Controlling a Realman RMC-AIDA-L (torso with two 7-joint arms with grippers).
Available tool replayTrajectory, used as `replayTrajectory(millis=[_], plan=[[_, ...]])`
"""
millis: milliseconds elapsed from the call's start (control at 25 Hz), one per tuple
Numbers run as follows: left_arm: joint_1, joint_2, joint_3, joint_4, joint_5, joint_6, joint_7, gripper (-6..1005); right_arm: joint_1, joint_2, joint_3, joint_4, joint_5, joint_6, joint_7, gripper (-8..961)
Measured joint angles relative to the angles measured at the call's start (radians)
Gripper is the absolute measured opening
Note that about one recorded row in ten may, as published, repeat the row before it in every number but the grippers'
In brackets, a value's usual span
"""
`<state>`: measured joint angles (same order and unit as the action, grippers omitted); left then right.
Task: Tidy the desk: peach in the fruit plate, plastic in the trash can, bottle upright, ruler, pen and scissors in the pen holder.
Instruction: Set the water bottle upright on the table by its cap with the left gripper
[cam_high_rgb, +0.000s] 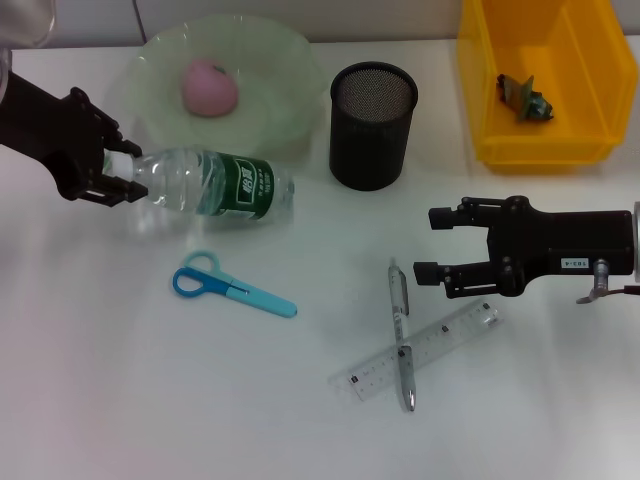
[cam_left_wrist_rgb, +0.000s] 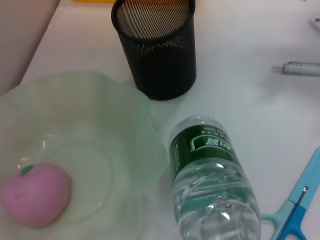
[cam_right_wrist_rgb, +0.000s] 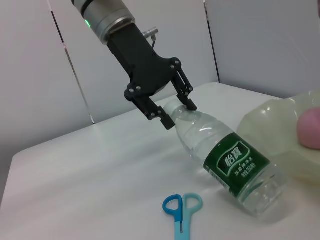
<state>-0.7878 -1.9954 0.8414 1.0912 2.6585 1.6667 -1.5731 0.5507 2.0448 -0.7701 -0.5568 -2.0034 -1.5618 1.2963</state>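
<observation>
A clear bottle (cam_high_rgb: 215, 183) with a green label lies tilted in front of the fruit plate, its neck end raised. My left gripper (cam_high_rgb: 128, 172) is shut on that neck; the right wrist view shows its fingers (cam_right_wrist_rgb: 191, 104) clamped on either side of the bottle (cam_right_wrist_rgb: 225, 165). The pink peach (cam_high_rgb: 210, 87) rests in the pale green fruit plate (cam_high_rgb: 290, 60). Crumpled plastic (cam_high_rgb: 525, 97) lies in the yellow trash can (cam_high_rgb: 545, 150). Blue scissors (cam_high_rgb: 232, 285), a pen (cam_high_rgb: 401, 335) and a clear ruler (cam_high_rgb: 440, 342) lie flat on the desk; the pen crosses the ruler. My right gripper (cam_high_rgb: 428, 244) hovers open just right of the pen.
The black mesh pen holder (cam_high_rgb: 372, 125) stands upright between the plate and the trash can, holding nothing that shows. It is to the right of the bottle's base (cam_left_wrist_rgb: 200, 135), slightly further back. The desk is white, with a wall panel behind it.
</observation>
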Motion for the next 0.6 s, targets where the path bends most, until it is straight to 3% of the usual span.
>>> replayTrajectory(millis=[160, 600], plan=[[-0.002, 0.002, -0.006, 0.0, -0.023, 0.014, 0.005, 453, 0.0, 0.0, 0.0, 0.0, 0.0, 0.001, 0.003, 834], [-0.008, 0.036, -0.039, 0.001, -0.134, 0.087, 0.017, 450, 0.0, 0.0, 0.0, 0.0, 0.0, 0.004, 0.009, 834]])
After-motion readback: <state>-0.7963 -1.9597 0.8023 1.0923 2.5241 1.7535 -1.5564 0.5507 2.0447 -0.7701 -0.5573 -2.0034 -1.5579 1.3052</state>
